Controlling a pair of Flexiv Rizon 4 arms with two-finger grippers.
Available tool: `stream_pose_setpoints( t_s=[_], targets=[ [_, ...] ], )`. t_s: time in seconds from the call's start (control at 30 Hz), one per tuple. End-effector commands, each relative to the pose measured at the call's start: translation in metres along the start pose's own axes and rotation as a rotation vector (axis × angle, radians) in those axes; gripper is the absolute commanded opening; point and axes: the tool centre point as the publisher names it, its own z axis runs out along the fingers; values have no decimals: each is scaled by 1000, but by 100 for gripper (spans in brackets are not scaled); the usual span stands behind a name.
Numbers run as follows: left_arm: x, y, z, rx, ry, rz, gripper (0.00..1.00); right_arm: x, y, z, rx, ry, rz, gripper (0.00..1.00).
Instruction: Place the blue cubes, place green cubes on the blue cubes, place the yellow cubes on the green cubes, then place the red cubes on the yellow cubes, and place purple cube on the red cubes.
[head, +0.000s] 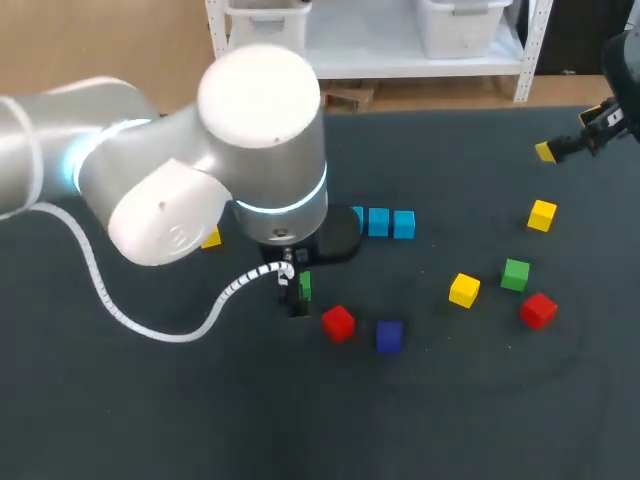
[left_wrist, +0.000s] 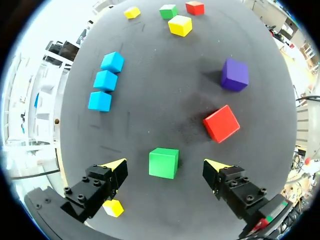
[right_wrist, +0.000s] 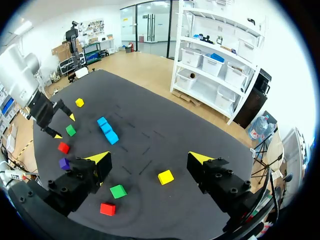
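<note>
A dark tabletop (head: 480, 420) fills nearly the whole scene. The bulky left arm (head: 200, 180) comes in over its middle. The right arm (head: 620, 70) stays at the far right corner.

The left tool (left_wrist: 165, 167) is spread wide around a green cube (left_wrist: 163, 163), with a gap on each side, gripping nothing. The right tool (right_wrist: 148, 158) is also wide apart and empty, high above the surface.

Three blue cubes (head: 380, 222) lie close together in a row, just beyond the left tool. A red cube (head: 338, 322) and a purple cube (head: 389, 336) sit near the green one.

Toward the right are two yellow cubes (head: 464, 290), a second green cube (head: 515, 274) and a second red cube (head: 538, 310), all loosely spaced. Another yellow cube (left_wrist: 113, 207) lies beside the left tool.
</note>
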Motion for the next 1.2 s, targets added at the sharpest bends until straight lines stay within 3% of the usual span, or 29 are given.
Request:
stream_pose_setpoints(
  t_s=[0.03,0.2,0.63,0.77,0.8,0.87,0.9,1.0,1.07,1.2],
  targets=[
    [2,8,4,53,-4,12,100,0,1,-1,3,0,1,100],
    [3,10,8,122,-13,24,100,0,1,-1,3,0,1,100],
    [-1,8,12,172,-4,85,100,0,1,-1,3,0,1,100],
    [-2,6,14,176,-1,88,92,0,1,-1,3,0,1,100],
    [-2,6,15,178,0,88,87,0,1,-1,3,0,1,100],
    [-2,6,16,178,1,88,64,0,1,-1,3,0,1,100],
    [-3,6,16,179,2,87,45,0,1,-1,3,0,1,100],
    [-2,7,16,179,4,85,24,0,1,-1,3,0,1,100],
    [-2,9,14,173,7,83,0,0,1,-1,3,0,1,100],
    [-1,13,8,185,19,75,0,0,1,-1,3,0,1,100]
  ],
)
